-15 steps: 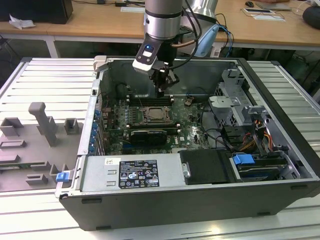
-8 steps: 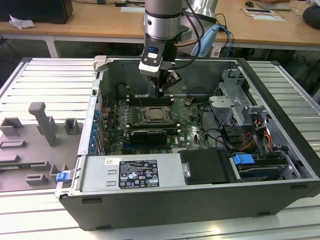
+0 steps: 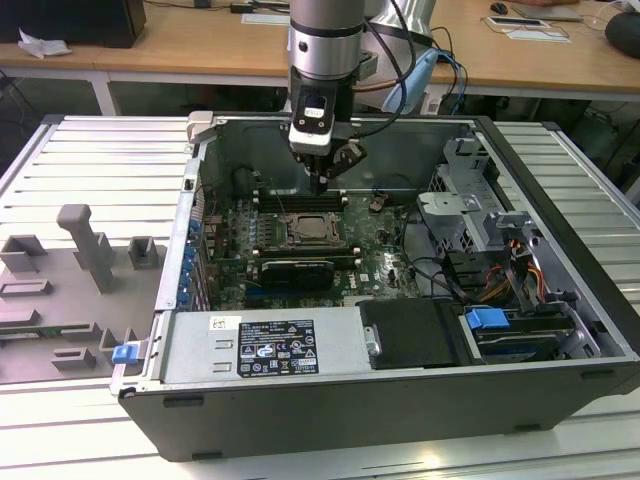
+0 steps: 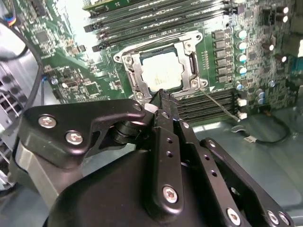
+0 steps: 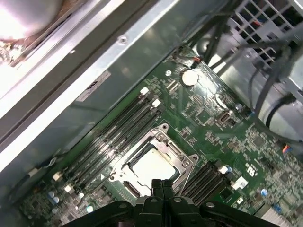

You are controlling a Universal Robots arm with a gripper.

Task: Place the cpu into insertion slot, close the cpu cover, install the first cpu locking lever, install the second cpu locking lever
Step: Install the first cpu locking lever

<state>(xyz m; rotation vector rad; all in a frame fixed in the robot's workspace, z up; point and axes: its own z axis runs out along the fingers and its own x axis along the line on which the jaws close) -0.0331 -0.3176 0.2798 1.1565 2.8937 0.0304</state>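
Gripper [image 3: 318, 186]: hung inside the case [image 3: 400, 150], just above the slot's edge.
Fingers [image 4: 165, 109]: pressed together, pinching nothing, tips near the cover.
Cpu [image 4: 162, 72]: lay flat in the slot [image 3: 305, 232].
Cover [image 4: 134, 78]: lay down around the cpu.
Lever [image 4: 220, 105]: thin rod that slanted out from the slot's corner over the board [image 5: 213, 123].

You see the board [image 3: 385, 265] lying flat in the open case [image 3: 410, 150]. The insertion slot [image 3: 312, 232] sits near its middle. The cpu [image 4: 162, 72] lies in the slot, and the cpu cover [image 4: 135, 75] sits around it. Memory slots [image 5: 113, 142] lie on two sides. The gripper [image 3: 318, 185] hangs over the slot's far edge.
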